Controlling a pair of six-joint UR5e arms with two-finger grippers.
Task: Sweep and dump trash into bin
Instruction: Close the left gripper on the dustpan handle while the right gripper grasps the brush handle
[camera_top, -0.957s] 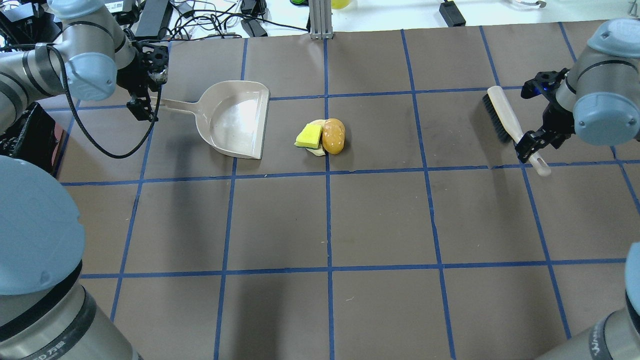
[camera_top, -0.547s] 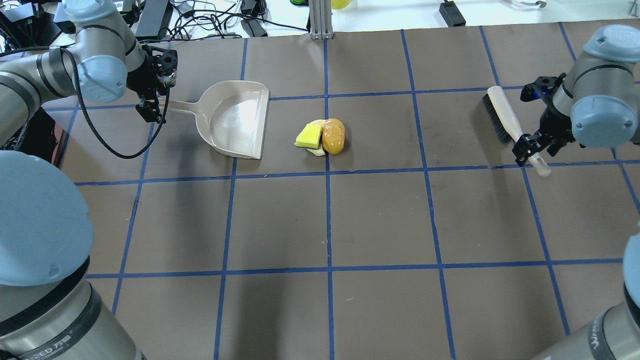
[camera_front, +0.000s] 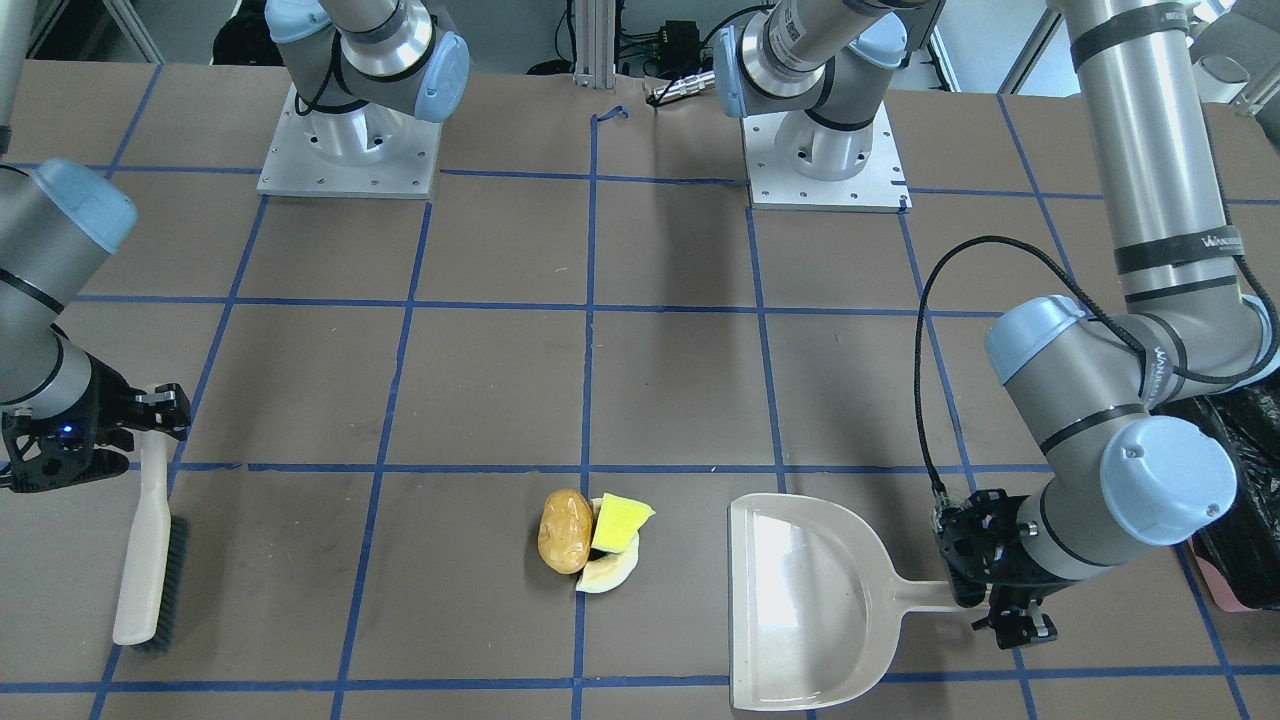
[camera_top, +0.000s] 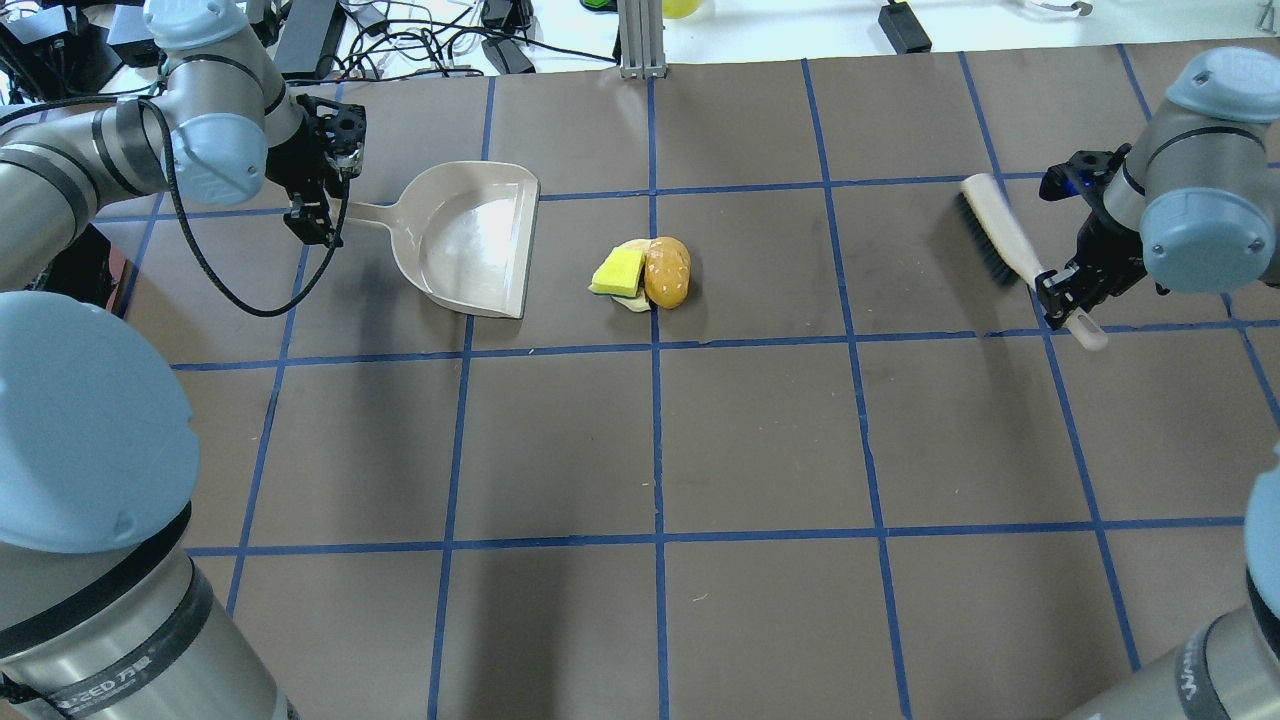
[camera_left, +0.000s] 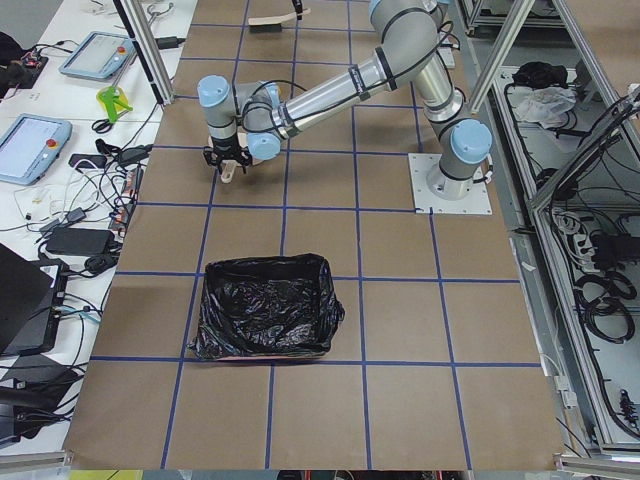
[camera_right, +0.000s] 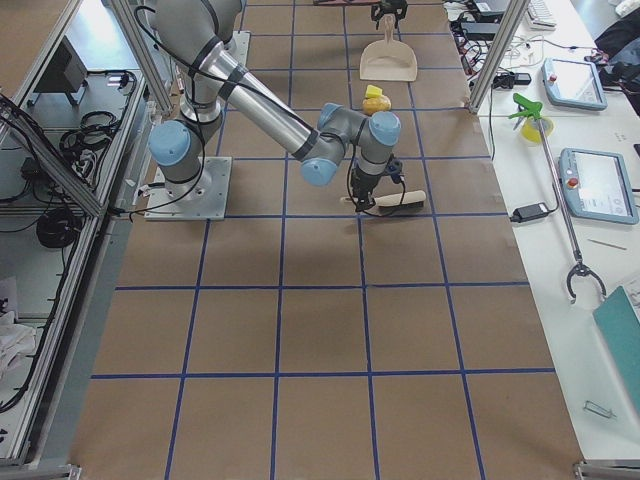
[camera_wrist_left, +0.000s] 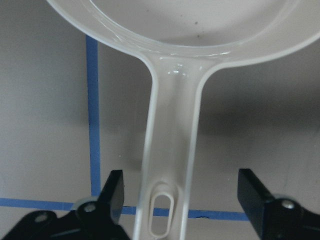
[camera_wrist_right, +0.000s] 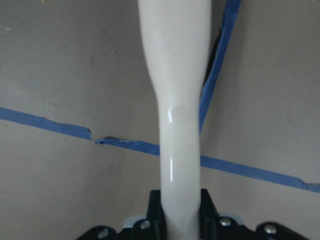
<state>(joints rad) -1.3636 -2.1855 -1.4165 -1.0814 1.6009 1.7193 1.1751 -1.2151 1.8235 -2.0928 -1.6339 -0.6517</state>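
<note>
we log: left hand (camera_wrist_left: 183, 195) wide, astride handle of beige plastic dustpan (camera_top: 470, 240), not touching; right hand (camera_wrist_right: 180, 212) clamping cream-handled black-bristled brush (camera_top: 995, 235); 3-piece trash cluster (camera_top: 645, 272) on brown bench (camera_top: 760, 440).

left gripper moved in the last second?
Yes. In the overhead view the left gripper has slid rightward toward the dustpan, which stayed put; open, it now straddles the handle end.

A robotics lab: blue-taped grid table (camera_top: 760, 440), aluminium framing (camera_top: 640, 40), teach pendants (camera_left: 35, 145), loose cables (camera_top: 420, 40).
</note>
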